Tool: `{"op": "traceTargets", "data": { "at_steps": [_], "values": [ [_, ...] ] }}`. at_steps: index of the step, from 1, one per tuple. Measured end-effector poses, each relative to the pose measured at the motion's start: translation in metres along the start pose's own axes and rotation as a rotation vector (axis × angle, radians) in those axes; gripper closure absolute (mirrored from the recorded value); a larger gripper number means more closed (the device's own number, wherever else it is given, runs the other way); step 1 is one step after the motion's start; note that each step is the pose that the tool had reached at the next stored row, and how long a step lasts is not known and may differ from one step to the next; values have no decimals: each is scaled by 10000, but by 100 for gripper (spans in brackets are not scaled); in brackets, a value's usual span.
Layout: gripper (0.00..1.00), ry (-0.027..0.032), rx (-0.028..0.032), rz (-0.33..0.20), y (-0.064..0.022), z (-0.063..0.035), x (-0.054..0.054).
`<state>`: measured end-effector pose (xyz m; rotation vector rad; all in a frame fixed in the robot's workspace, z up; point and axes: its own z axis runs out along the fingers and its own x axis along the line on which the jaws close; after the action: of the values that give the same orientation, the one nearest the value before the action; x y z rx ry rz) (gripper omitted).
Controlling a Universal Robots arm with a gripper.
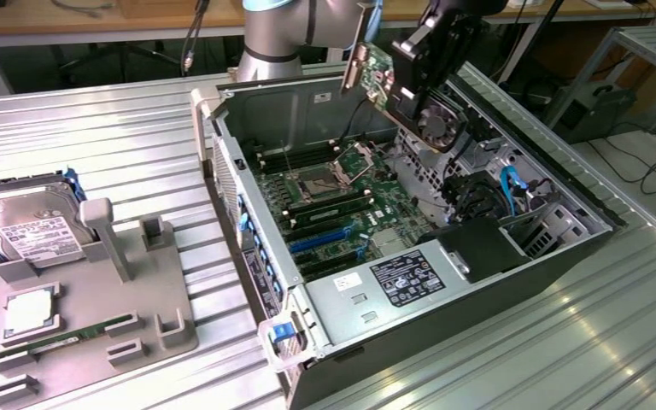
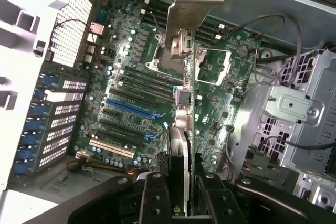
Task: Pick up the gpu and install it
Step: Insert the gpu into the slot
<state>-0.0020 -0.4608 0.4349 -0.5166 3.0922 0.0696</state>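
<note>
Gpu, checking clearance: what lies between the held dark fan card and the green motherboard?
Nothing: exterior view shows bare air between dark fan card and green motherboard.

Thin dark-green gpu card [image 1: 379, 73] held above an open grey metal computer case [image 1: 225, 111]
The black end effector [image 1: 413, 73] clamps it tilted, silver bracket [image 1: 354, 64] uppermost; the case lies on a ribbed metal worktop [image 1: 100, 128].

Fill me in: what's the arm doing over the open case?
The gripper is shut on the gpu, holding it edge-down in the air above the open PC case. The card hangs over the motherboard and is not seated in a slot yet. On the grey tray at the exterior view's left sit a hard drive and a memory stick.
</note>
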Motion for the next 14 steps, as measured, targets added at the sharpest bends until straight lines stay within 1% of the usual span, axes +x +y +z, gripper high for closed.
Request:
{"op": "traceTargets", "data": {
  "at_steps": [11,14],
  "values": [
    [73,37,-11,-869,-2,0,1],
    [73,51,-14,-1177,-2,-1,1]
  ]
}}
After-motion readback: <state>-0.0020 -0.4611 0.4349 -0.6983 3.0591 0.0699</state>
